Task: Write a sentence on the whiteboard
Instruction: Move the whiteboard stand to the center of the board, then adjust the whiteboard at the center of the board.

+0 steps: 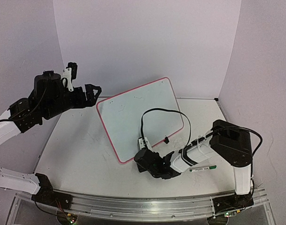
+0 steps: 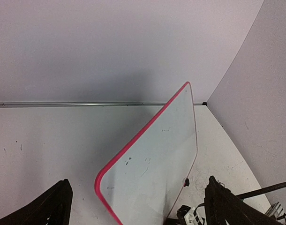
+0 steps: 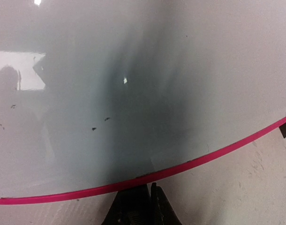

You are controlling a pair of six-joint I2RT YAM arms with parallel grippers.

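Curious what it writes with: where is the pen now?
In the top view, the pen lies on the table at near right, just beside the right arm.

The whiteboard (image 3: 133, 84) just ahead of the right end effector (image 3: 150, 206) is smooth and glossy. It mirrors bright patches of light and carries a few dark specks. Its pink-red rim (image 3: 213, 157) looks like shiny plastic. The worktop (image 1: 82, 154) under that end effector is matt white, scuffed and scratched. The fingers of the left end effector (image 1: 95, 96) and the right one look like matt black plastic. The rail (image 1: 147, 206) behind the right end effector looks like brushed metal.
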